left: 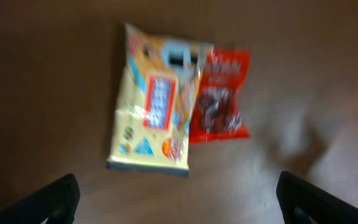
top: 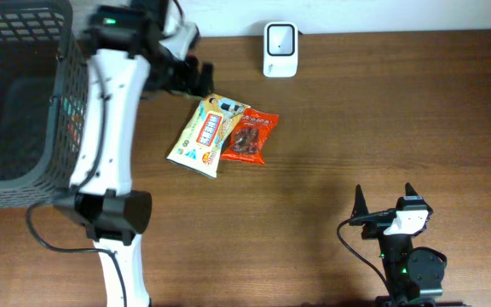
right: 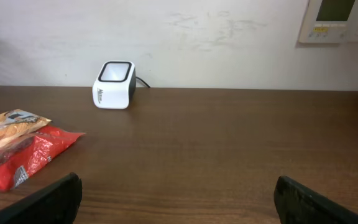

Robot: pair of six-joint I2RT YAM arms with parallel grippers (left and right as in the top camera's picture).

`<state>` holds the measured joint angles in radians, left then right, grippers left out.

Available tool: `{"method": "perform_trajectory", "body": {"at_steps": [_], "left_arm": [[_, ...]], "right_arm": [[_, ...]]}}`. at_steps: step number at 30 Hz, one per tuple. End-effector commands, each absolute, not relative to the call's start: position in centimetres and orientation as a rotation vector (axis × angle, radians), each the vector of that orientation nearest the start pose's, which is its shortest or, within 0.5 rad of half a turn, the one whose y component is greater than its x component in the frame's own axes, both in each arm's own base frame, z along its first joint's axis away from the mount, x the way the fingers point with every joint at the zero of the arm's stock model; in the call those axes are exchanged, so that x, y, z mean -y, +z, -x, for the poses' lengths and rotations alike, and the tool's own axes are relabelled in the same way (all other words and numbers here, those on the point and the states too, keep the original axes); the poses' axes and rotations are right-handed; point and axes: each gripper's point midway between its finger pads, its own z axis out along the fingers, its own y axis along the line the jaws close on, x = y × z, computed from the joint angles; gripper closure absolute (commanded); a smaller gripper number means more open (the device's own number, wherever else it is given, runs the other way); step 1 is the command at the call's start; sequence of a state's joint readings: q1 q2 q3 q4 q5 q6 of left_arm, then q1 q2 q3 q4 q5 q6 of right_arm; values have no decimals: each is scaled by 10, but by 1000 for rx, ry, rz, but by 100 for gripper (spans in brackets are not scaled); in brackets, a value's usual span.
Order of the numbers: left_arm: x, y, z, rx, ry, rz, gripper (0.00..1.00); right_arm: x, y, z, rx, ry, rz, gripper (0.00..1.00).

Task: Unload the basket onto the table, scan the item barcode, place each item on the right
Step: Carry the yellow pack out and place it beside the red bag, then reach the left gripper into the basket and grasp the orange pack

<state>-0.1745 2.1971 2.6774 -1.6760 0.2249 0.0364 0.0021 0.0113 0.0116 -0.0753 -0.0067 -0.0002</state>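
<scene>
Left hand [left: 179, 202] released near flat yellow packet [left: 154, 102] (red-bordered label); right hand [top: 384, 191] released.

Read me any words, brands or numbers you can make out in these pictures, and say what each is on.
Nothing reads clearly enough to quote.
Yellow packet: printed lettering, too blurred.
Red packet: printing, too blurred.
Scanner: small logo on its side, too small.
Wall panel: button labels, too small.
</scene>
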Motion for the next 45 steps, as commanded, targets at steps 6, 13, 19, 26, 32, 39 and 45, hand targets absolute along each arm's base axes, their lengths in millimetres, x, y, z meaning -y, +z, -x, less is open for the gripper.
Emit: {"method": "perform_trajectory", "body": {"at_steps": [6, 13, 19, 26, 32, 39, 45], "left_arm": [[58, 354, -447, -2469, -142, -206, 1], [-27, 371, -440, -2434, 116, 101, 1], [-121, 395, -408, -2341, 246, 453, 1], [-176, 386, -403, -2316, 196, 597, 1], [-217, 329, -410, -2441, 205, 726, 1], [-249, 255, -424, -2574, 124, 833, 1], [-240, 213, -440, -2650, -30, 841, 19]], "right_arm": [[1, 155, -246, -1653, -1, -9, 2], [1, 155, -246, -1653, -2, -8, 2], [1, 155, -246, -1653, -2, -8, 2], [1, 155, -246, -1653, -2, -8, 2], [1, 155, -246, -1653, -2, -8, 2], [1, 155, -246, -1653, -2, -8, 2], [1, 155, -246, -1653, -2, -8, 2]]}}
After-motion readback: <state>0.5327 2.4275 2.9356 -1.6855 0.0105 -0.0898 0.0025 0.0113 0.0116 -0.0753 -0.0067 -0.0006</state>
